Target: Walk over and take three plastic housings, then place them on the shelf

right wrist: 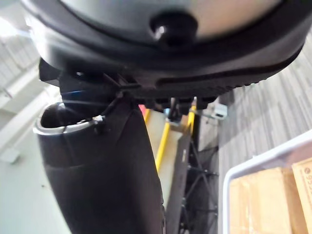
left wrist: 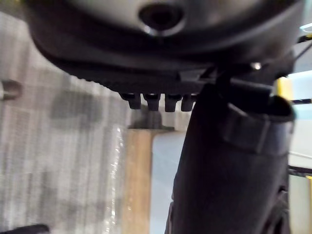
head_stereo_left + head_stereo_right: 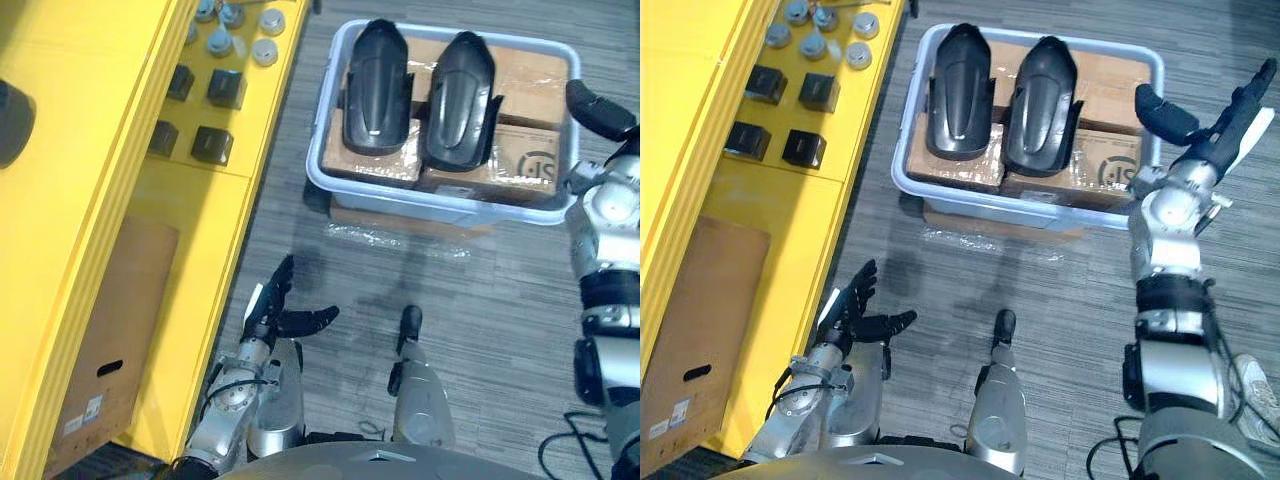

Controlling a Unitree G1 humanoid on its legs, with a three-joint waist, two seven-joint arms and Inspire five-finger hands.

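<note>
Two long, curved black plastic housings (image 3: 375,85) lie side by side in a pale grey plastic bin (image 3: 440,207), far and to the right. They rest on four brown cardboard boxes (image 3: 530,85) packed inside it. On the left, the yellow shelf (image 3: 190,230) carries four square black blocks (image 3: 212,145) set two by two. Farther back sits a cluster of round grey caps (image 3: 265,50), cut off at the edge so their number is unclear. One brown cardboard carton (image 3: 110,330) lies on the shelf's near part.

The left hand (image 3: 272,310) hangs low over the grey carpet floor (image 3: 480,320) beside the shelf, fingers spread wide, holding nothing. The right hand (image 3: 1210,130) is raised just beside the bin's right rim, thumb and fingers stretched apart, also empty.
</note>
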